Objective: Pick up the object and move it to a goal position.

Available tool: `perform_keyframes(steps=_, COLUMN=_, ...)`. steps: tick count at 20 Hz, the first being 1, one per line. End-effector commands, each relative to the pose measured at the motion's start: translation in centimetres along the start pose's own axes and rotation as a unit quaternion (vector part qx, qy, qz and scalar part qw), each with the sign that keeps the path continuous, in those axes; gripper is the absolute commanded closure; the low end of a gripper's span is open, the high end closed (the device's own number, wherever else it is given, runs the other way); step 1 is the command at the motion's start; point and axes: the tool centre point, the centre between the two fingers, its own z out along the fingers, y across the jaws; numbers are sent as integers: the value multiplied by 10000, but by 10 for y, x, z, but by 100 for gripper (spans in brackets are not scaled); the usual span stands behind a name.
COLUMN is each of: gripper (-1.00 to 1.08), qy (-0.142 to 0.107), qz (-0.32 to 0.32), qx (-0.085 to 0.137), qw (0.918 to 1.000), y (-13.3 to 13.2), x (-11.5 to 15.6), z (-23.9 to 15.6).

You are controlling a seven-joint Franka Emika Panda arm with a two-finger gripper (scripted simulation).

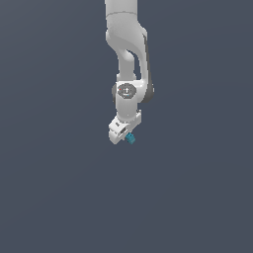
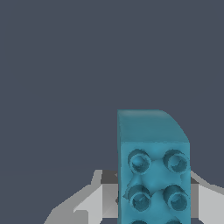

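Note:
The object is a small teal-blue studded block (image 1: pixel 130 139). It sits at the tip of my white gripper (image 1: pixel 127 137), which hangs from the white arm in the middle of the exterior view. In the wrist view the block (image 2: pixel 153 166) fills the space between the grey fingers (image 2: pixel 87 203), with its round studs facing the camera. The fingers stand close against both sides of the block. The block appears lifted off the surface, held at a tilt.
The white arm (image 1: pixel 127 44) comes down from the top of the exterior view. Around it there is only a plain dark grey-blue surface (image 1: pixel 49 197). No goal marker shows in either view.

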Motion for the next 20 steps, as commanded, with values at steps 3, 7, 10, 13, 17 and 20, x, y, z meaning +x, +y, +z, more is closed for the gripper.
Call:
perform_keyframes(steps=3, gripper=108, qy=5, qz=-7, qx=-5, qw=10000, y=-27, x=41, z=-19)
perform_keyframes(steps=7, gripper=108, qy=5, qz=-9, qx=-2, qw=10000, y=-51, x=80, z=-36)
perform_keyframes(steps=10, gripper=108, qy=5, qz=-9, qx=-2, qw=10000, y=-65, x=103, z=-46)
perform_keyframes(steps=13, gripper=108, qy=6, qz=-8, qx=1, qw=10000, y=-74, x=121, z=-54)
perform_keyframes(steps=17, gripper=108, qy=6, qz=-8, qx=1, qw=10000, y=-81, x=134, z=-59)
perform_keyframes(steps=20, gripper=108, qy=6, qz=-8, qx=1, qw=10000, y=-82, x=136, z=-60)
